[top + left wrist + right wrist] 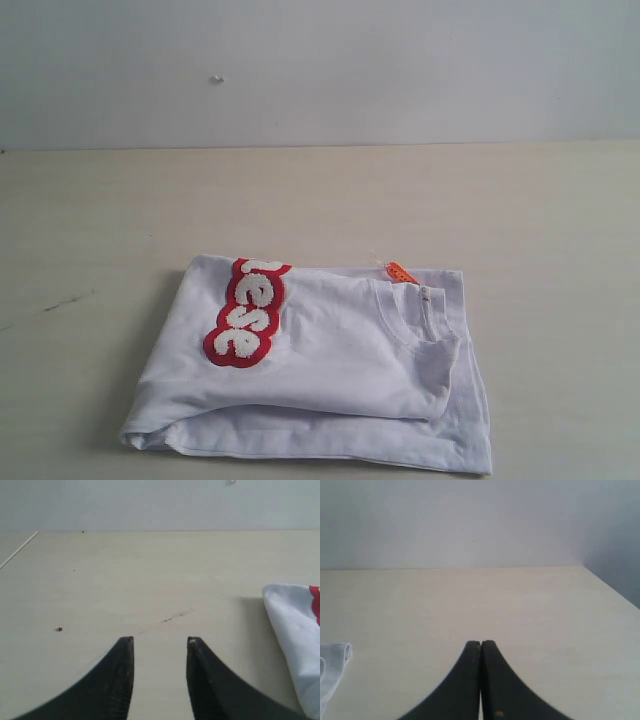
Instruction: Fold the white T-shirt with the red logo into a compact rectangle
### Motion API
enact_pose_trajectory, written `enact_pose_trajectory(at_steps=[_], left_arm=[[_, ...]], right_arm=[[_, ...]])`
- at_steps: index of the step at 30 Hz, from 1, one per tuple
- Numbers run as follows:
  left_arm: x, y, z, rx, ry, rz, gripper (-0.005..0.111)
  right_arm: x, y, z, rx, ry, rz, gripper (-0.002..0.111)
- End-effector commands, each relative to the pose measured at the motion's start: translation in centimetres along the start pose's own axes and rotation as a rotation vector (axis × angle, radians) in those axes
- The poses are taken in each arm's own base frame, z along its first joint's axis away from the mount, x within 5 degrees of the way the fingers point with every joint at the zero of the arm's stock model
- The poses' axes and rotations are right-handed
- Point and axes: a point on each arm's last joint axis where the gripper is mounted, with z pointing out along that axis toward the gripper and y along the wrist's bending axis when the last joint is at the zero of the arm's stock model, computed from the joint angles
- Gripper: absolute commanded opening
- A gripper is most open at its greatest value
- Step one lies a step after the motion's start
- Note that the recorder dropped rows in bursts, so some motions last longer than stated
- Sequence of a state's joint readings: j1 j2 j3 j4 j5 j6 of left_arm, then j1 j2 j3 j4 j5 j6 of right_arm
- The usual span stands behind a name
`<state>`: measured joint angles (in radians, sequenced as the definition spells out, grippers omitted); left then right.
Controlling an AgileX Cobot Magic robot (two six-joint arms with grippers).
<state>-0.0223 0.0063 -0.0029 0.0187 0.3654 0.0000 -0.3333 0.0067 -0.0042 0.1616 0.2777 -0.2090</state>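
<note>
I am looking at the white shirt (330,370), and it is lying folded on the table (520,200), down toward 6 o'clock in the outside view. The red logo (247,312) is sitting at the shirt's 10 o'clock side and bending over the far fold. The orange tag (400,271) is poking out near 1 o'clock. My left hand (160,640) is hanging over bare table with its fingers a little apart and nothing in them, and a corner of the shirt is showing near it. My right hand (481,642) is pinched closed on nothing, also over bare table. Here is what I am worrying about. The layers are not lining up: the bottom one is sticking out at 5 o'clock, and the top one is looking puffy. If I am grabbing only the top layer, I think the fold is going to open. If I am pushing in with the closed hand, it may be shoving the cloth into a bunch. The thick logo may also be springing the fold back.
</note>
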Motion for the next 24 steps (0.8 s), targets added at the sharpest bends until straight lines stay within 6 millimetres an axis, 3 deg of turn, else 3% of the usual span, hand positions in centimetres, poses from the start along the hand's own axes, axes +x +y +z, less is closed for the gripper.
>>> enact_pose_trajectory(at_steps=[1, 8, 14, 24], left_arm=[[-0.01, -0.01, -0.01, 0.001, -0.012, -0.004, 0.036], [-0.01, -0.01, -0.01, 0.001, -0.012, -0.004, 0.036], [-0.01, -0.01, -0.01, 0.001, -0.012, -0.004, 0.036], [-0.01, -0.01, -0.01, 0.001, -0.012, -0.004, 0.036]], right_arm=[[0.14, -0.02, -0.01, 0.005, 0.002, -0.012, 0.0], [0.22, -0.07, -0.01, 0.01, 0.01, 0.036, 0.0], [0.26, -0.49, -0.03, 0.057, 0.01, 0.185, 0.0], [0.28, -0.48, -0.03, 0.055, 0.016, 0.022, 0.0]])
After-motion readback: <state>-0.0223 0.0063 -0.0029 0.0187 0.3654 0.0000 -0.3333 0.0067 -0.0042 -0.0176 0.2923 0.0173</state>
